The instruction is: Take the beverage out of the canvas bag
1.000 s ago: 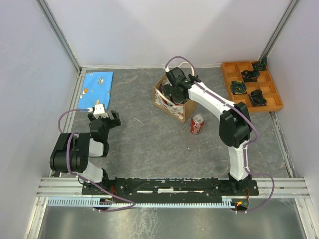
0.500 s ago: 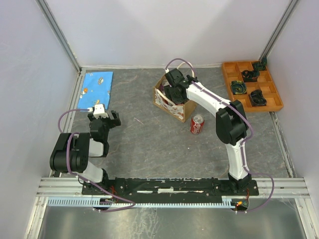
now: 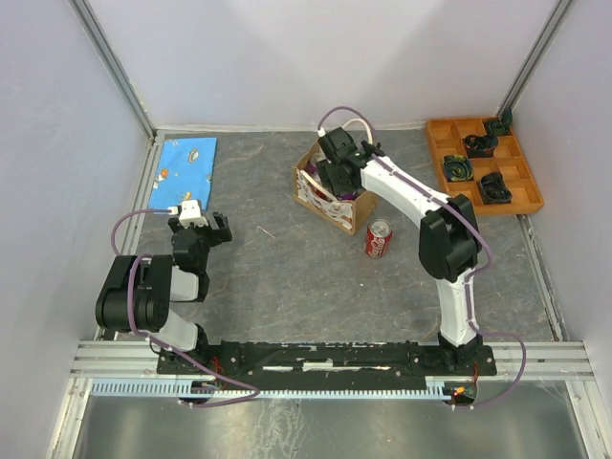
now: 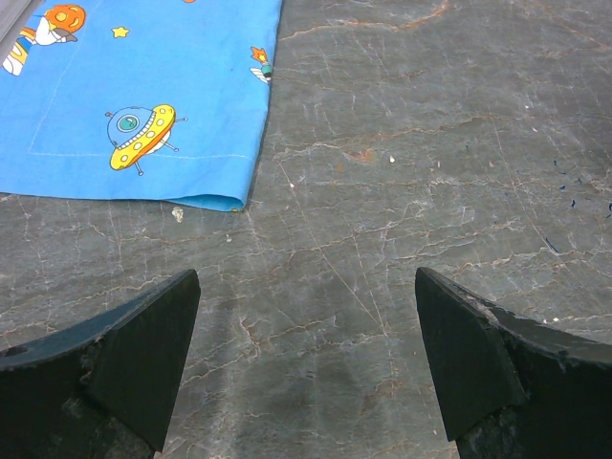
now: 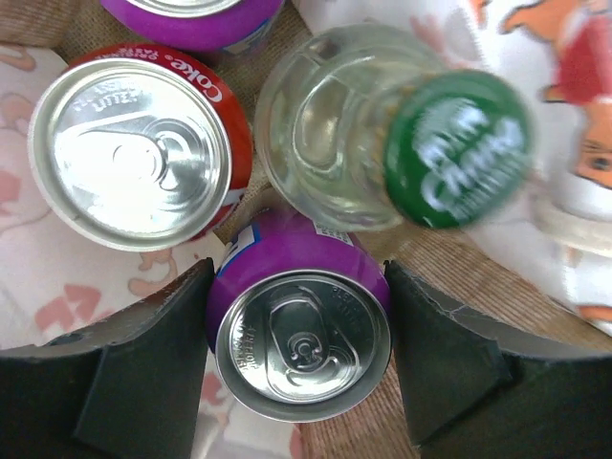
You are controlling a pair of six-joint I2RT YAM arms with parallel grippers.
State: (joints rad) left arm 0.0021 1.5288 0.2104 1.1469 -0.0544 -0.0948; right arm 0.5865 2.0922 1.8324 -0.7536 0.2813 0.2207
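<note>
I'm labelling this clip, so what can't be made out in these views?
Top view: tan canvas bag's contents, hidden by the right pincer.
Right wrist: second purple can, cut by the top edge; green bottle cap's lettering, blurred; whether the fingers touch the nearer purple aluminium can.

The right arm [image 3: 411, 196] is stretched forward, the right gripper [image 3: 335, 177] pointing down with its fingers [image 5: 143, 382] pressing a purple can [image 5: 302, 344]. The left arm [image 3: 143, 292] is folded and the left gripper [image 4: 306, 354] has its fingers apart.

A robotics lab cell: white panel walls [image 3: 287, 57] on aluminium posts [image 3: 115, 69] around a grey tabletop [image 3: 287, 277], arm rail [image 3: 325, 360] at the bottom.
</note>
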